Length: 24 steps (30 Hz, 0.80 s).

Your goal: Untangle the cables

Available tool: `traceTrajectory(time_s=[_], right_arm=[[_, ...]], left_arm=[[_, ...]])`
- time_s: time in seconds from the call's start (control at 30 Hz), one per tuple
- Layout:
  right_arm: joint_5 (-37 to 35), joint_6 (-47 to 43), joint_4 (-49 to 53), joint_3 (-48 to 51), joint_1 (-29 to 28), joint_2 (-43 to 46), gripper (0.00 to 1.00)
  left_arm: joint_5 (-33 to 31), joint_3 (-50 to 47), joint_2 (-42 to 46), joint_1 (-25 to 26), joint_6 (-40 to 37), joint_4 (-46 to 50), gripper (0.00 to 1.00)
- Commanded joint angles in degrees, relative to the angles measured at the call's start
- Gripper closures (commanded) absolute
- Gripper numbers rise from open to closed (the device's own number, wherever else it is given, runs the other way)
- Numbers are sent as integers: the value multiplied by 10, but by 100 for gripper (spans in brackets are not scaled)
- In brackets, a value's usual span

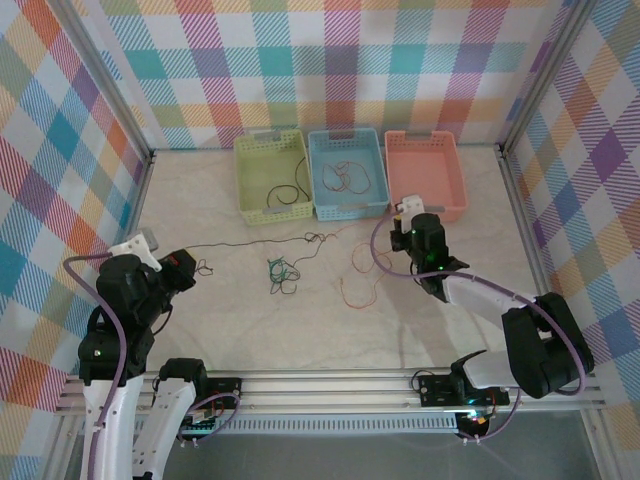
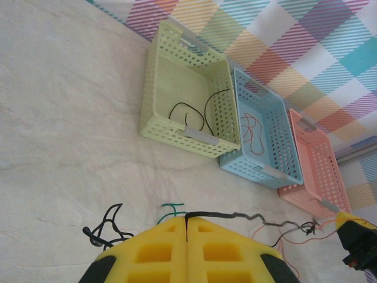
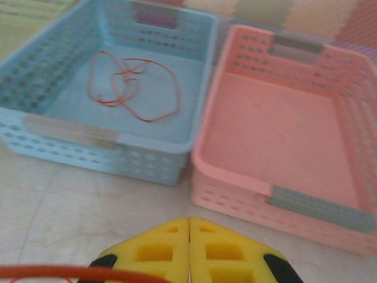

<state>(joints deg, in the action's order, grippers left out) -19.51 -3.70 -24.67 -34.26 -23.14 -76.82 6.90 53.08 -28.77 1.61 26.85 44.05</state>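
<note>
From the top camera, three perforated baskets stood in a row at the far side of the worktop (image 1: pixel 450 310): a pale green basket (image 1: pixel 262 168), a blue basket (image 1: pixel 347 212) and a pink basket (image 1: pixel 425 175). A coiled black cable (image 1: pixel 287 195) lay in the pale green basket and a looped red cable (image 1: pixel 345 178) in the blue basket. On the open worktop a long black cable (image 1: pixel 250 243) ran from the left end effector (image 1: pixel 186 264) toward the middle, where it met other strands in a small knot. A bunched green cable (image 1: pixel 281 273) lay just in front of that line, a loose orange-red cable (image 1: pixel 358 290) lay to its right, and a small black tangle (image 1: pixel 205 268) sat beside the left end effector. In the left wrist view, the yellow pads were pressed together, clamped on the long black cable, which emerged from the seam at their tips and ran in waves to the right until it crossed red strands. The green cable peeked out just beyond the pads and the small black tangle lay to their left. In the right wrist view, the right end effector (image 3: pixel 188 219) had its pads together, facing the blue and pink baskets where they stood side by side. An orange strand crossed the lower left corner, and it could not be told whether the pads held it.
</note>
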Motion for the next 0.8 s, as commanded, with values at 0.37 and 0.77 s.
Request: traceTrajectory(time_s=[0.37, 0.77], right_arm=[[-82, 112, 28, 19, 70, 31, 100], [142, 88, 19, 1, 80, 64, 100]], left_arm=[[-53, 29, 41, 2, -28, 36, 100], [80, -4, 9, 2, 4, -27, 100]])
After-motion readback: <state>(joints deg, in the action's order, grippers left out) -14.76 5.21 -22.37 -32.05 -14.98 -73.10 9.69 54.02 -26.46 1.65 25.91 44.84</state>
